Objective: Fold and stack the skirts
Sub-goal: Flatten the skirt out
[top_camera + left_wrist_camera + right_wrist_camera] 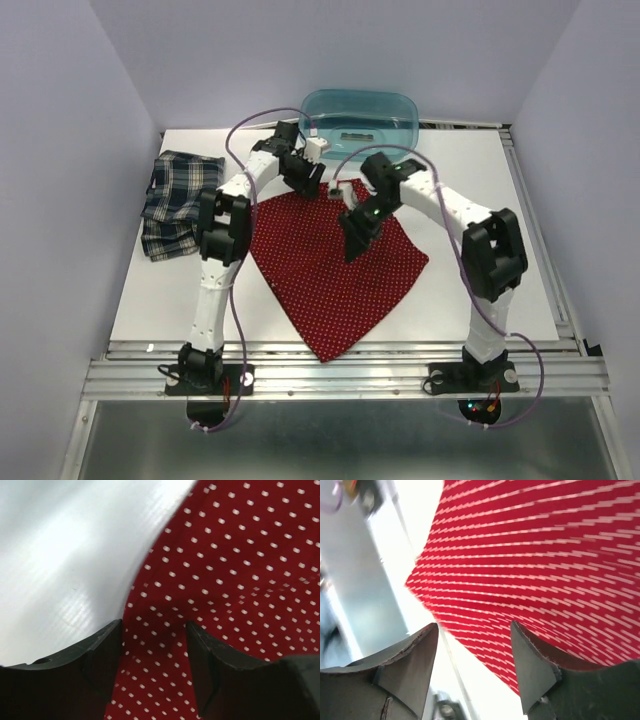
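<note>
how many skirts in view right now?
2. Red dotted skirt is spread flat at the centre of the table; plaid skirt is bundled near its left edge. The teal tub behind is only partly see-through, so another could be hidden.

The top camera looks down from above and behind the bases at 6 o'clock, taking in the whole table (480,200), while the wrist cameras peer very close past the left gripper (154,624) and the right gripper (474,624) onto the red skirt (330,270), which all three views share.
</note>
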Robot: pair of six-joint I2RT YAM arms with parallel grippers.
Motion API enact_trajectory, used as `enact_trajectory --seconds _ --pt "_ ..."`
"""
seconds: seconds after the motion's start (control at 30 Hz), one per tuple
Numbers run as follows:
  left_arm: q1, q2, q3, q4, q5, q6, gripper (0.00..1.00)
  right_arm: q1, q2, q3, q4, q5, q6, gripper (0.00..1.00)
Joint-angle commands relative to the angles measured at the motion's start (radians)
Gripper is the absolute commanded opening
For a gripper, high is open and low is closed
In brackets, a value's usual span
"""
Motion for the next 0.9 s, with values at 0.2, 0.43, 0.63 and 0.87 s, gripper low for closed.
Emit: enact_trajectory --seconds 0.2,0.43,0.63,0.87 --pt "0.011 -0.544 -0.441 0.029 -0.056 -0.016 0.65 -0.178 -0.042 -0.032 0.179 0.466 -0.076 0.61" --pt "0.011 -0.702 -0.887 0.132 -0.069 -0.042 0.64 -0.178 0.039 -0.152 0.256 0.557 -0.105 0.59" --pt "0.011 -0.652 -0.985 0.199 -0.083 -0.042 0.63 -0.157 0.043 -0.325 0.189 0.508 -0.143 0.58" --pt "-0.018 -0.482 -0.821 0.162 -0.109 -0.009 0.63 0.024 -0.057 -0.471 0.095 0.322 -0.113 0.58"
